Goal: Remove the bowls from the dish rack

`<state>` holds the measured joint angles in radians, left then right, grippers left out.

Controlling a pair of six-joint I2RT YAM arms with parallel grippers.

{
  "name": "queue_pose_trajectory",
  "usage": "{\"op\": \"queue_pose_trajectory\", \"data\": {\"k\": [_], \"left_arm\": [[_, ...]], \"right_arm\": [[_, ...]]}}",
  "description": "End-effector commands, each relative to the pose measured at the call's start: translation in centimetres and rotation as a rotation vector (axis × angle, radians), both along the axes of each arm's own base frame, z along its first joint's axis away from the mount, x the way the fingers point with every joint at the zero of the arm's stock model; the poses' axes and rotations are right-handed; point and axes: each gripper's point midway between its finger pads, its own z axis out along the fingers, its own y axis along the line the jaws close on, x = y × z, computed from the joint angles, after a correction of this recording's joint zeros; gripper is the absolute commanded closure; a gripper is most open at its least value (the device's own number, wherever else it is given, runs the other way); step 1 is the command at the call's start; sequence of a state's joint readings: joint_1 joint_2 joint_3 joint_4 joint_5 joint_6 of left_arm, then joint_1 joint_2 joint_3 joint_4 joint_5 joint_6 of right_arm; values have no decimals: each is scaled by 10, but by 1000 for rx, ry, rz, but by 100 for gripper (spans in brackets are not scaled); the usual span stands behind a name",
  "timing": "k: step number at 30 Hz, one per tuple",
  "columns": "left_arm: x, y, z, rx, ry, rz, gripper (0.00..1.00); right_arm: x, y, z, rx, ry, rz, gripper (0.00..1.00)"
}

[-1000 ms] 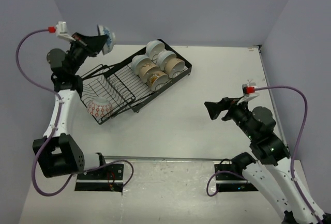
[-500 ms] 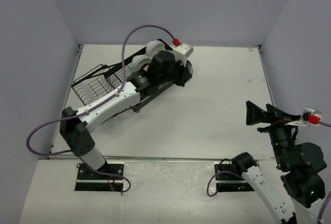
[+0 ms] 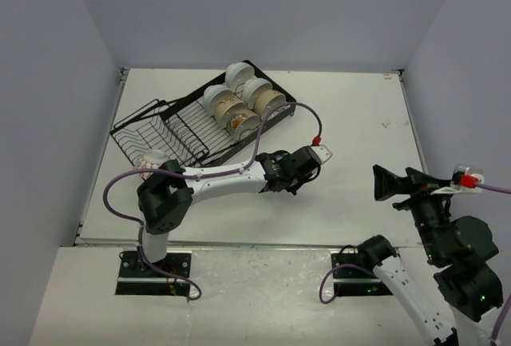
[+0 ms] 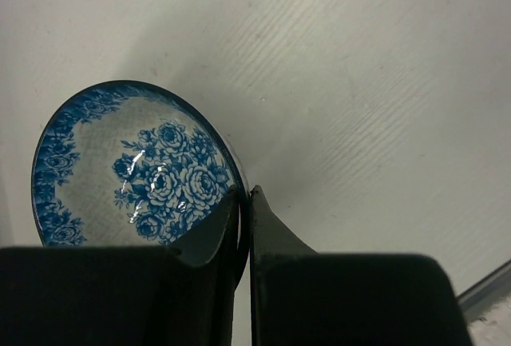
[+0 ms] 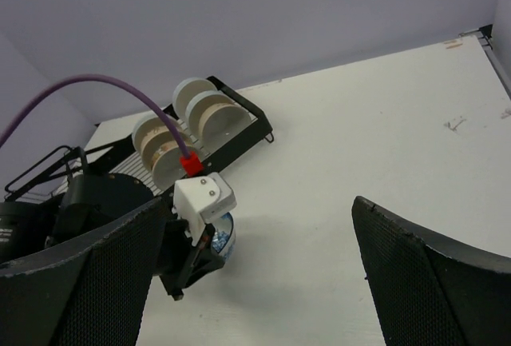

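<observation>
My left gripper is shut on the rim of a blue-and-white flowered bowl, which is tilted on edge close to the white table. In the right wrist view the same bowl shows under the left gripper. In the top view the left gripper is at the table's middle and hides the bowl. The black wire dish rack lies at the back left with several white and tan bowls standing in its far section. A red-patterned bowl peeks out at its near-left end. My right gripper hangs open and holds nothing.
Grey walls close in the table on the left, back and right. The left arm stretches low across the table's near-left part. A purple cable loops over the rack's right end. The table's near edge runs in front of the arm bases.
The left arm has carried the blue-and-white bowl from high at the far left, across the rack, down to the table's middle. The right arm has drawn back to the right.
</observation>
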<state>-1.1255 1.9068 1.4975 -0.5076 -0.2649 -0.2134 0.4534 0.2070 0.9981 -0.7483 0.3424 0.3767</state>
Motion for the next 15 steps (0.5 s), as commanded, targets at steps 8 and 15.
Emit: {"op": "queue_pose_trajectory", "data": {"k": [8, 15], "left_arm": [[31, 6, -13, -52, -143, 109, 100], [22, 12, -32, -50, -103, 114, 87]], "right_arm": [[-1, 16, -3, -32, -22, 96, 1], [5, 25, -12, -52, -6, 130, 1]]}}
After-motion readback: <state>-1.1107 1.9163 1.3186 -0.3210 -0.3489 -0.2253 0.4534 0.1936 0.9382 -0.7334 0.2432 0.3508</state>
